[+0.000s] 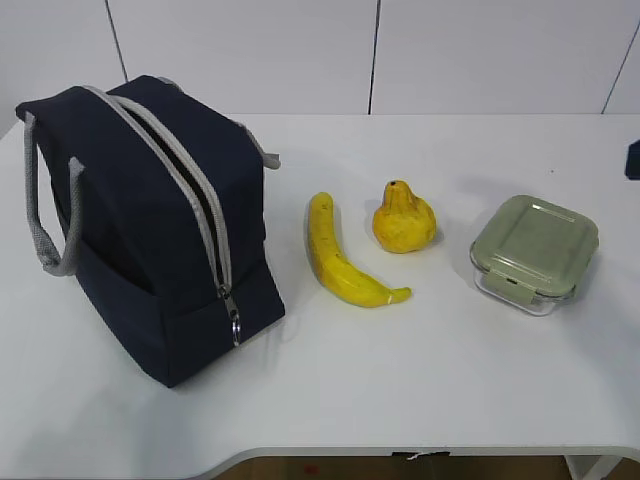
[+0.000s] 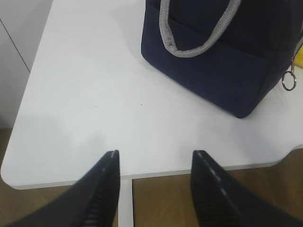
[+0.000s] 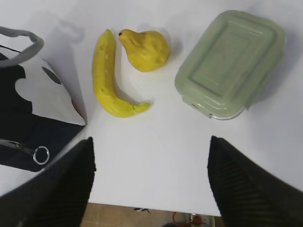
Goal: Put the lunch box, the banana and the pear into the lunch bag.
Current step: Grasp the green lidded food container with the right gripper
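The navy lunch bag stands on the left of the white table, zipper open, its metal ring pull hanging at the near end. To its right lie the yellow banana, the pear and the green-lidded lunch box. My left gripper is open and empty over the table's front edge, short of the lunch bag. Wide open and empty, my right gripper hovers at the near edge, with the banana, pear and lunch box beyond it. Neither gripper shows in the exterior view.
Grey webbing handles hang over the bag's sides. A dark object sits at the table's far right edge. The table's front edge curves inward near the middle. A white wall stands behind the table.
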